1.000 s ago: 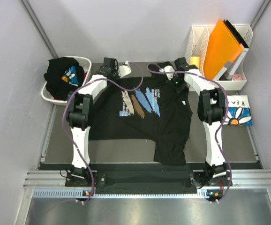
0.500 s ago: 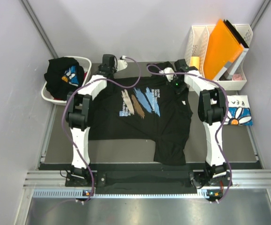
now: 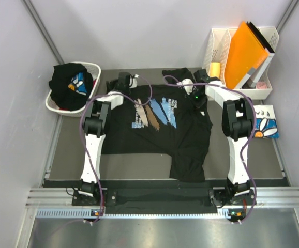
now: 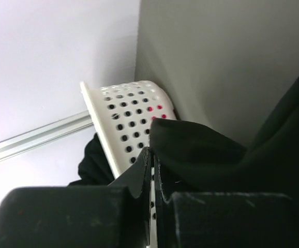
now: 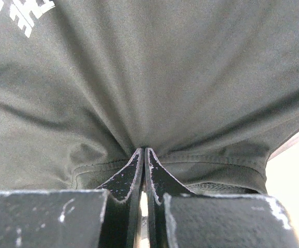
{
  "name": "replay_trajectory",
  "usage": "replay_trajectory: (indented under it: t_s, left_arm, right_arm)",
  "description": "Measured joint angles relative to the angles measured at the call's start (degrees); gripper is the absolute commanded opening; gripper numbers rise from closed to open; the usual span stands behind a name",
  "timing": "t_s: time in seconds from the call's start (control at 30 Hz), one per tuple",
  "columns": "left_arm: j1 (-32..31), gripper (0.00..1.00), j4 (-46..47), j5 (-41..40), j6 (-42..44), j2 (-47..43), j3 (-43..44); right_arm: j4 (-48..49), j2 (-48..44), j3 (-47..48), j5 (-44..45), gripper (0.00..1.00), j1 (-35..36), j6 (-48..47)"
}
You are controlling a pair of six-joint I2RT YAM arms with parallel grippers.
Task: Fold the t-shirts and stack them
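Lying print-up on the grey counter (image 3: pixel 72 160), the black t-shirt (image 3: pixel 154 134) spreads away from the arm bases. At its far edge, the left pincer (image 4: pixel 150 153) pinches the cloth, and the right pincer pinches it at its right side, so most of the shirt lies nearward of both. A white basket (image 3: pixel 54 106) sits far left.

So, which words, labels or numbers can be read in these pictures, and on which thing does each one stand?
"PEA": on the white tee, above the daisy; no further letters show.
Small white lines on the black tee, beside the brush strokes: too small to read.
White letters at the top left of the right wrist view, same tee: cut off, unreadable.
Folder: no text shows.
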Motion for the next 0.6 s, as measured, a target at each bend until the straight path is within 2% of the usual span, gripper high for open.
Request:
replay_trajectory:
  t_s: [0.4,0.6]
  left_arm:
    - [1.1,0.00,10.7,-4.6,9.4,2.6,2.3]
    - [2.6,0.00,10.5,-4.7,10.1,2.6,3.0]
  right_arm:
    - [0.3,-0.7,-1.1,-0.7,0.00,0.0,0.4]
    - [0.3,-0.7,-1.1,-0.8,0.00,0.1,0.4]
